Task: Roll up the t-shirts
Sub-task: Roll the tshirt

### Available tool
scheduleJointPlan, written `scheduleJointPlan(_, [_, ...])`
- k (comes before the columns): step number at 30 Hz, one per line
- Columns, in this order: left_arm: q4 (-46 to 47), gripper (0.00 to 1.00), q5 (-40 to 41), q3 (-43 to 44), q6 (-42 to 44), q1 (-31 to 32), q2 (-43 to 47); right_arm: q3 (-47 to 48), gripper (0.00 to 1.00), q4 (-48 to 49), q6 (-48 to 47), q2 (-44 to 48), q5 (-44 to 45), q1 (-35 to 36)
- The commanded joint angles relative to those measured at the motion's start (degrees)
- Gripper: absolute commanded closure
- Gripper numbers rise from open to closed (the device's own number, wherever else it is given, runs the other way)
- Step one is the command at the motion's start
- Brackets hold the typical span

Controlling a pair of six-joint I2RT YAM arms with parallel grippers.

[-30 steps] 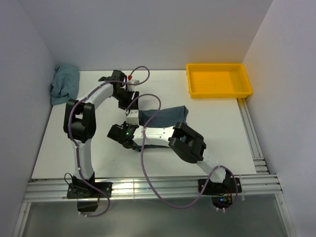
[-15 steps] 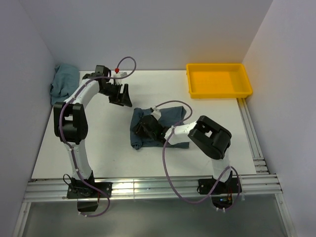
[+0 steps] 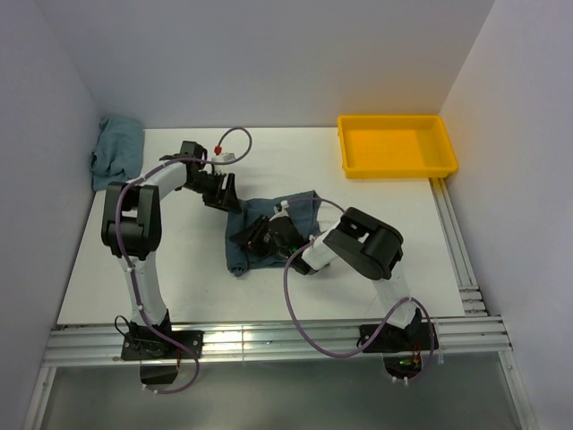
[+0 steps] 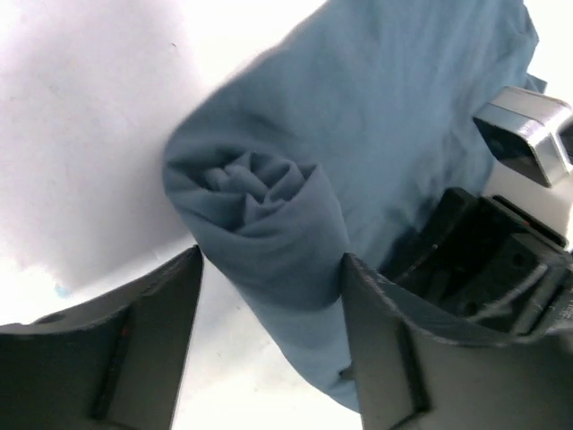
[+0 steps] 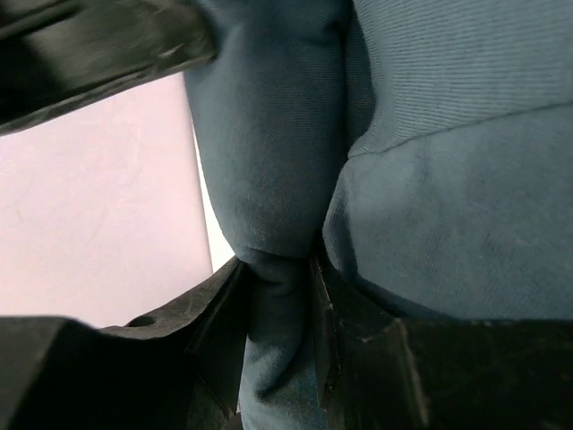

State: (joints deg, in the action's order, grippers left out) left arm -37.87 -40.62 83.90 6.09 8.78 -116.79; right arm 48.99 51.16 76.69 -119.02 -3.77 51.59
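Left wrist view: your left gripper (image 4: 269, 265) has fingers apart around the rolled blue-grey t-shirt (image 4: 394, 116); your right gripper (image 5: 277, 269) pinches it.

We see a white table (image 3: 188, 269) boxed by plain pale walls: back (image 3: 269, 63), left (image 3: 36, 179), right (image 3: 528, 179). Aluminium rails (image 3: 269, 340) along near edge and right side. Grey floor (image 3: 269, 399) below. Even, soft light.

Bare worktop (image 3: 179, 269) near left and right, slate t-shirt (image 3: 303, 209) mid-worktop, yellow tray (image 3: 397, 146) far right corner, crumpled t-shirt (image 3: 117, 150) far left corner.
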Motion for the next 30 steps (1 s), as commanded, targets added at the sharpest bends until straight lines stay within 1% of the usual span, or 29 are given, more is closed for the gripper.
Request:
scheduleJointPlan(1, [4.38,0.4,1.33,-0.4,-1.42,0.19,-1.07,-1.44,0.63,-2.63,0.31,1.33,-0.9,0.44])
scheduleJointPlan(2, [4.55,0.55,2.29,-0.31,-2.04,0.19,-1.16,-1.1,0.63,-4.47,-0.91,2.21,-0.45,0.35])
scheduleJointPlan(3, [4.64,0.63,2.74,-0.23,-2.57,0.19,-1.16,-0.48,0.63,-8.23,-1.71,2.65,0.07,0.61])
scheduleJointPlan(4, [4.38,0.72,2.74,0.04,-2.66,0.19,-1.16,-0.04,0.63,-10.09,-2.5,3.52,1.3,0.79])
scheduleJointPlan(7, [3.24,0.89,4.49,0.91,-3.8,0.45,-0.46,2.24,0.6,-17.82,-5.66,4.67,3.59,1.75])
scheduleJointPlan(8, [2.8,0.97,5.98,1.26,-3.98,0.63,-0.37,3.03,0.59,-20.28,-6.45,5.63,6.2,2.1])
scheduleJointPlan(9, [2.36,1.0,7.47,1.53,-4.24,0.89,0.16,5.04,0.57,-25.79,-8.11,6.17,7.54,2.54])
scheduleJointPlan(10, [1.4,1.0,8.7,1.97,-4.68,1.5,0.25,6.37,0.53,-29.15,-9.0,7.13,9.2,3.5])
scheduleJointPlan(11, [1.13,1.0,11.15,1.97,-4.77,1.94,1.03,7.77,0.5,-32.49,-11.18,7.49,13.13,4.04])
scheduleJointPlan(12, [0.78,1.0,12.48,1.97,-4.94,2.38,1.39,11.09,0.47,-39.31,-12.16,7.84,15.18,4.65])
scheduleJointPlan(13, [0.69,1.0,13.37,1.54,-5.12,3.26,1.74,13.21,0.41,-43.12,-13.22,8.01,17.89,5.27])
scheduleJointPlan(14, [0.52,1.0,14.07,1.27,-5.12,3.79,2.53,15.32,0.39,-46.9,-14.97,7.84,22.36,6.75])
scheduleJointPlan(15, [0.51,1.0,14.77,0.75,-5.47,4.14,2.88,19.78,0.37,-53.98,-15.77,7.58,24.84,7.46])
scheduleJointPlan(17, [0.16,1.0,15.04,0.65,-5.65,5.11,3.41,23.76,0.36,-62.44,-17.0,6.79,28.36,9.22])
scheduleJointPlan(18, [-0.01,1.0,15.65,0.91,-5.65,5.29,3.5,26.91,0.36,-64.58,-17.27,6.61,31.25,9.75])
scheduleJointPlan(22, [-0.63,1.0,16.98,1.79,-5.65,5.9,3.41,34.22,0.36,-74.07,-17.8,5.56,37.07,11.68])
scheduleJointPlan(23, [-1.06,1.0,17.07,2.06,-5.65,5.9,3.24,36.07,0.36,-78.71,-18.06,5.03,38.21,12.3])
scheduleJointPlan(24, [-1.07,1.0,17.24,2.15,-5.56,6.08,3.24,39.91,0.36,-80.84,-18.24,4.51,39.53,12.65])
scheduleJointPlan(25, [-1.07,1.0,17.59,2.23,-5.65,6.16,3.32,41.69,0.36,-82.69,-18.5,3.2,42.24,13.0])
scheduleJointPlan(26, [-1.24,1.0,17.77,2.41,-5.56,6.34,3.33,43.36,0.36,-85.58,-19.02,2.49,43.14,13.27])
scheduleJointPlan(27, [-1.42,1.0,18.12,2.67,-5.65,6.52,3.33,46.08,0.36,-86.65,-19.38,1.78,44.02,13.53])
scheduleJointPlan(28, [-1.59,1.0,18.38,2.85,-7.56,6.87,3.24,47.41,0.36,-87.53,-19.73,0.3,44.98,13.62])
scheduleJointPlan(30, [-1.86,1.0,18.47,3.46,-7.84,7.13,3.24,50.22,0.36,-88.51,-21.13,-1.03,45.95,13.62])
